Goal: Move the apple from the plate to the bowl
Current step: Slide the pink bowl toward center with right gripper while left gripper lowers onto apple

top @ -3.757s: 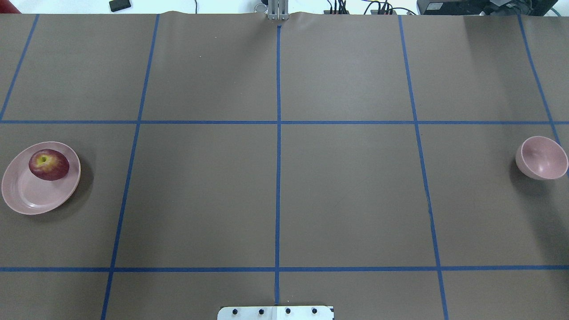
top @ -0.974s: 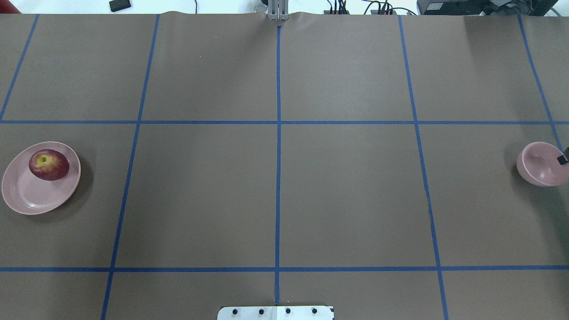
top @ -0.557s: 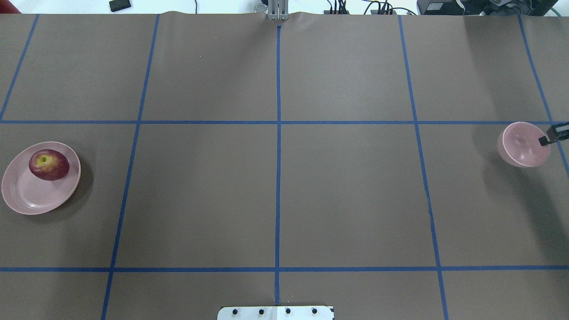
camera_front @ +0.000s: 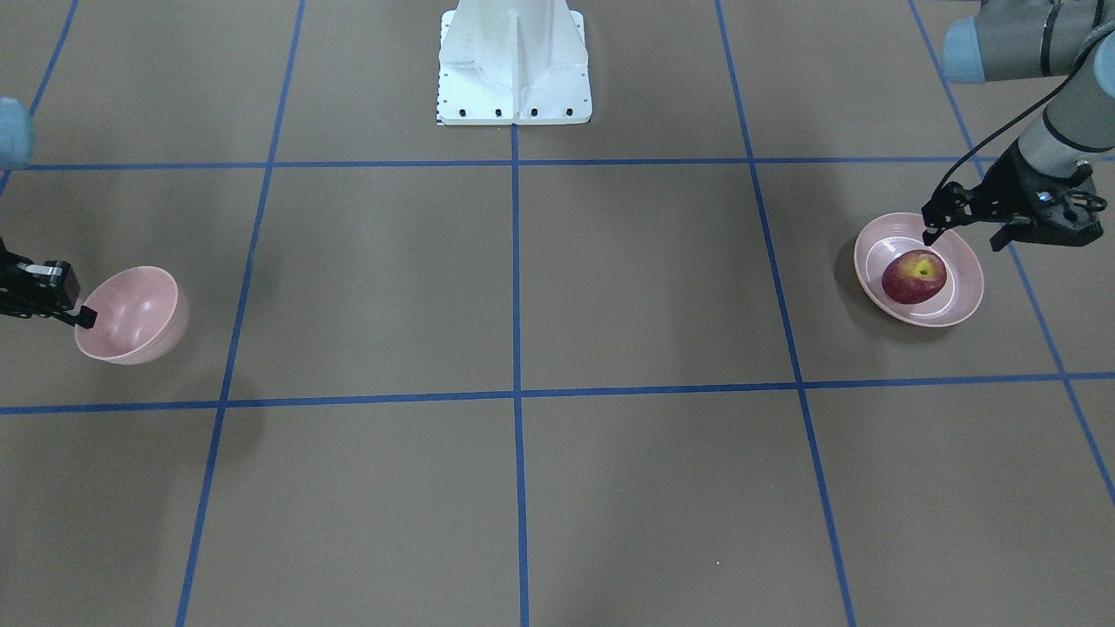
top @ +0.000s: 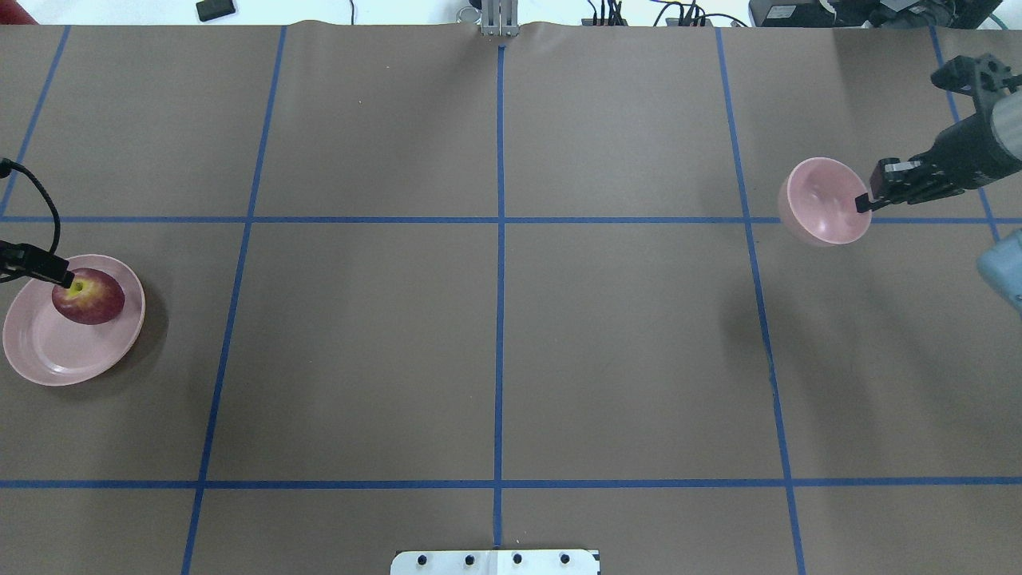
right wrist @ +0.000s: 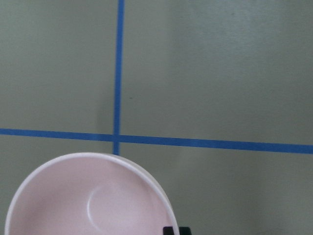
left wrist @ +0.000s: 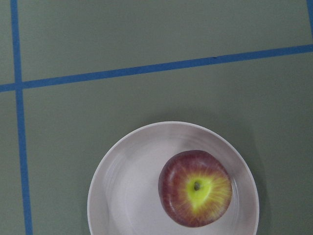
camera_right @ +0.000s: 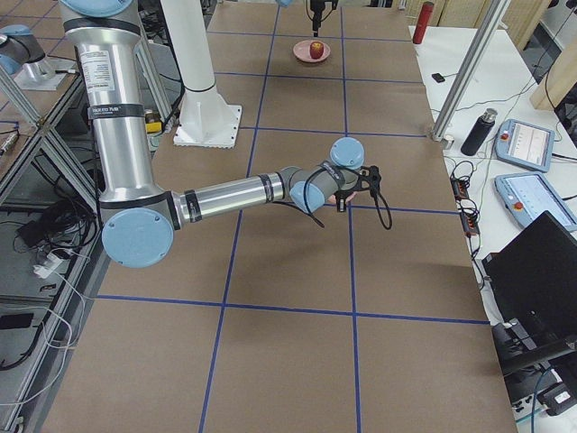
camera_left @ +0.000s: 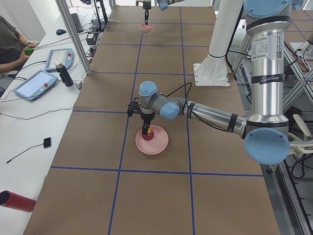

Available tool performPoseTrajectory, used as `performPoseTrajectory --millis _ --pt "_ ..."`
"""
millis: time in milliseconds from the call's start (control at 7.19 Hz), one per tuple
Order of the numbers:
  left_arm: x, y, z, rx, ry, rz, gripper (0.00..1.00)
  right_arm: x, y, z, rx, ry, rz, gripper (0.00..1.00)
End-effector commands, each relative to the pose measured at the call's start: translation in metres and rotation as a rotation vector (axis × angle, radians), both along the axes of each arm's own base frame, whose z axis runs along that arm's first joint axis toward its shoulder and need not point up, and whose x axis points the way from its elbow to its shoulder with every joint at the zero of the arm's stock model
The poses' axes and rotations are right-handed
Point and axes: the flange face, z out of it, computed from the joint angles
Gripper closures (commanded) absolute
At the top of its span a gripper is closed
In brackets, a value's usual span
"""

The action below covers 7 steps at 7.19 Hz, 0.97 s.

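Note:
The dark red apple lies on the pale pink plate at the table's left end; it also shows in the left wrist view on the plate. My left gripper is open and hangs just above the apple, apart from it. My right gripper is shut on the rim of the small pink bowl and holds it tilted above the table at the right. The bowl fills the bottom of the right wrist view.
The white robot base plate stands at the robot's edge of the table. Blue tape lines grid the brown table cover. A side bench with tablets and a bottle runs along the far edge.
My right gripper closed on the bowl's rim, lifted it off the table's right end and carried it left and farther from the robot. My left gripper came in over the apple.

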Motion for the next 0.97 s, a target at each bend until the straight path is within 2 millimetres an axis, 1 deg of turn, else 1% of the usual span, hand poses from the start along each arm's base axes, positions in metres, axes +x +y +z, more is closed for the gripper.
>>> performPoseTrajectory --millis 0,139,278,417,557,696,835 --pt "0.023 -0.008 0.021 0.012 0.007 0.031 0.02 -0.077 0.015 -0.105 -0.075 -0.033 0.010 1.00" --pt "0.029 -0.010 0.020 0.010 0.008 0.036 0.02 -0.107 0.018 -0.144 -0.067 0.002 0.011 1.00" --pt "0.049 -0.011 0.014 -0.019 0.017 0.027 0.02 -0.134 0.023 -0.178 -0.067 0.031 -0.004 1.00" --pt "0.057 -0.011 0.016 -0.019 0.009 0.034 0.02 -0.144 0.027 -0.189 -0.060 0.035 -0.013 1.00" --pt "0.056 -0.012 0.023 -0.011 -0.019 0.022 0.02 -0.154 0.031 -0.190 -0.050 0.044 -0.017 1.00" --pt "0.054 -0.013 0.028 -0.001 -0.039 0.017 0.02 -0.159 0.033 -0.189 -0.046 0.050 -0.018 1.00" --pt "0.052 -0.011 0.030 0.026 -0.045 0.052 0.02 -0.163 0.036 -0.191 -0.066 0.052 -0.001 1.00"
